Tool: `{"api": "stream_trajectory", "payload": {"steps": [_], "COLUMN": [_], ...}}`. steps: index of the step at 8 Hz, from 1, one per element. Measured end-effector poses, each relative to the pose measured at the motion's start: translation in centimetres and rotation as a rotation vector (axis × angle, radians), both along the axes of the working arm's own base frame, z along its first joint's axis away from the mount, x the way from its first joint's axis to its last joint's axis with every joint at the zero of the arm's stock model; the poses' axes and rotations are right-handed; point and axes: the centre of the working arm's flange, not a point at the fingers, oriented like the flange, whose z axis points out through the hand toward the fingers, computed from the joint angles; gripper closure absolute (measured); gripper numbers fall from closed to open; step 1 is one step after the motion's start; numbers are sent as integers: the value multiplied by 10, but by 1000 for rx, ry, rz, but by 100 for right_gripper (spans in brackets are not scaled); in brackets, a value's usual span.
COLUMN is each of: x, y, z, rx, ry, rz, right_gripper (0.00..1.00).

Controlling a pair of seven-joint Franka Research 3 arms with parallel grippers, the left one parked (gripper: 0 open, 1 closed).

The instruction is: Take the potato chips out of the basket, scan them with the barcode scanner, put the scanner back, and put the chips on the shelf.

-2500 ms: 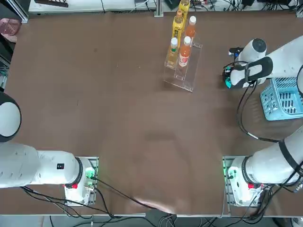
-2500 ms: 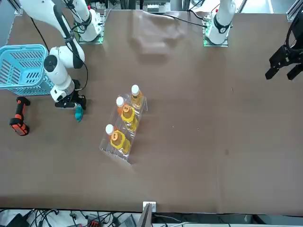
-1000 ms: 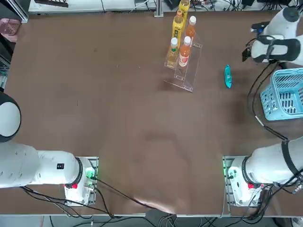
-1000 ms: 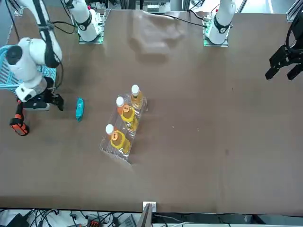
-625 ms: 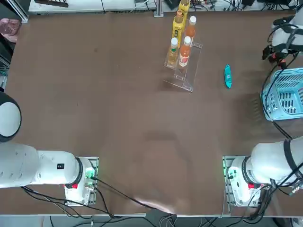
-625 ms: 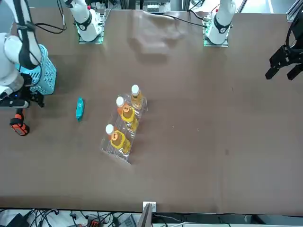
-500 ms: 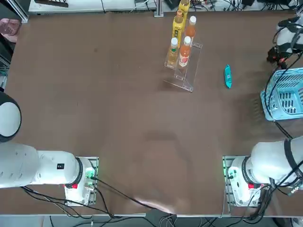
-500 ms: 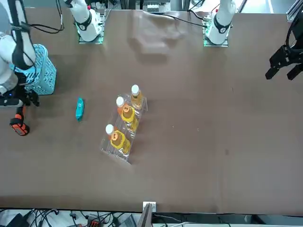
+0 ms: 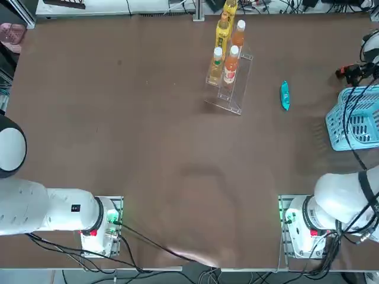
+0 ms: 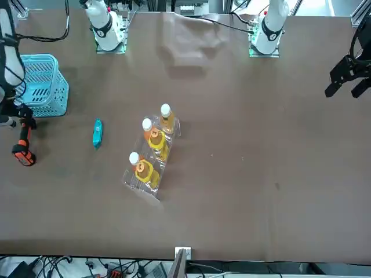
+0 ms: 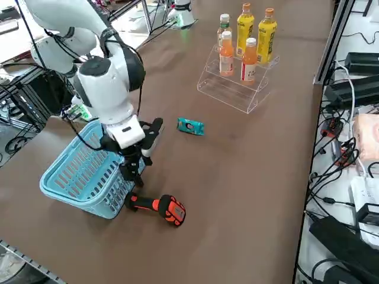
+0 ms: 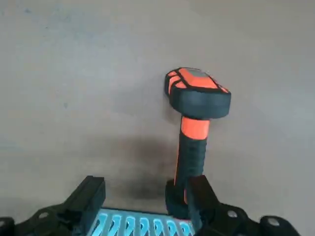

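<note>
Scanner (image 12: 196, 123): lies on table beneath the right gripper (image 12: 142, 196), whose fingers stand released and empty; handle end nearest. Advice: centre over handle, descend squarely, clear of adjacent basket (image 11: 83, 177).

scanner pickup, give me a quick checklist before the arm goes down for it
1. Right gripper open: ok, the fingers stand wide apart.
2. Gripper over the barcode scanner: ok, it hovers above the handle end beside the basket.
3. Handle between the fingers: not ok, in the wrist view the handle lines up with one finger rather than the gap.
4. Scanner free to lift: ok, it lies alone on the table, though its handle end is close to the basket wall.
5. Potato chips out of the basket: ok, lying flat on the table between shelf and basket.
</note>
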Motion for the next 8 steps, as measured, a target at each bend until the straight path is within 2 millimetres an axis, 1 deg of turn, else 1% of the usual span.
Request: {"api": "stream_trajectory", "payload": {"steps": [1,2,3,4,5,8], "x": [11,18,22,24,25,23], "y": [-17,-35,-46,-51,-53,-57], "z": [-8,-21,-37,-50,-57,-65], "rx": [35,51,61,70,77,86], "ry": [19,31,40,48,52,55], "rz": [36,52,52,48,43,31], "right_gripper": [0,0,0,0,0,0]}}
